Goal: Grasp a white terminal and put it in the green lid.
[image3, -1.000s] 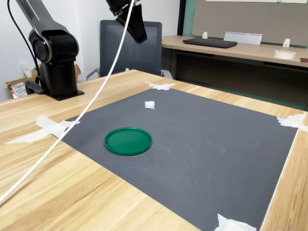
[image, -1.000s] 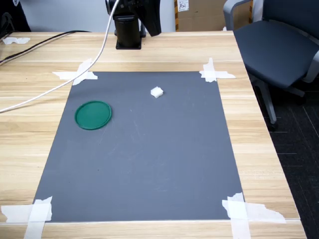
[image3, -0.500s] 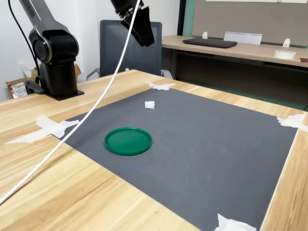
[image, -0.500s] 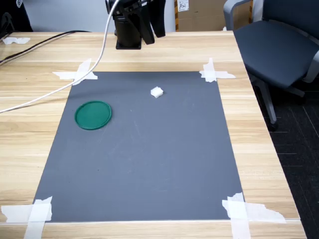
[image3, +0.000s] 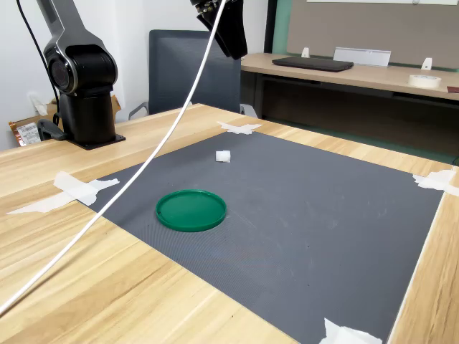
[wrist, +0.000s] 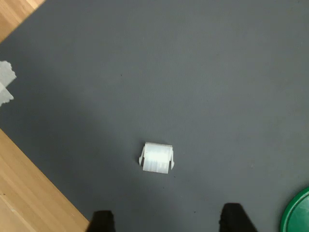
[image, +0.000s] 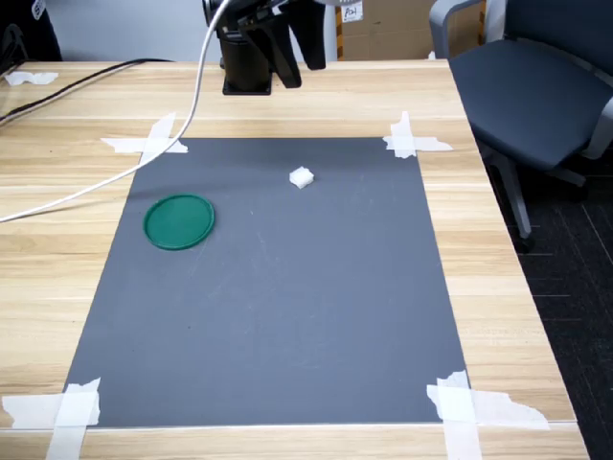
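The hand (image: 297, 62) has swung forward, parted, high above the white terminal (image: 301, 176).

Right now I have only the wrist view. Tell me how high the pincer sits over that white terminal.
Observer: In both exterior views the pincer hangs high in the air, far from touching the white terminal on the grey mat.
Operator: Describe the whole green lid; I get only its edge.
Observer: The green lid lies flat and empty on the mat, to the first exterior view's left of the terminal and apart from it.
Operator: Report anything that could snag.
Observer: A white cable hangs from the arm and trails off towards the first exterior view's left, clear of the lid.
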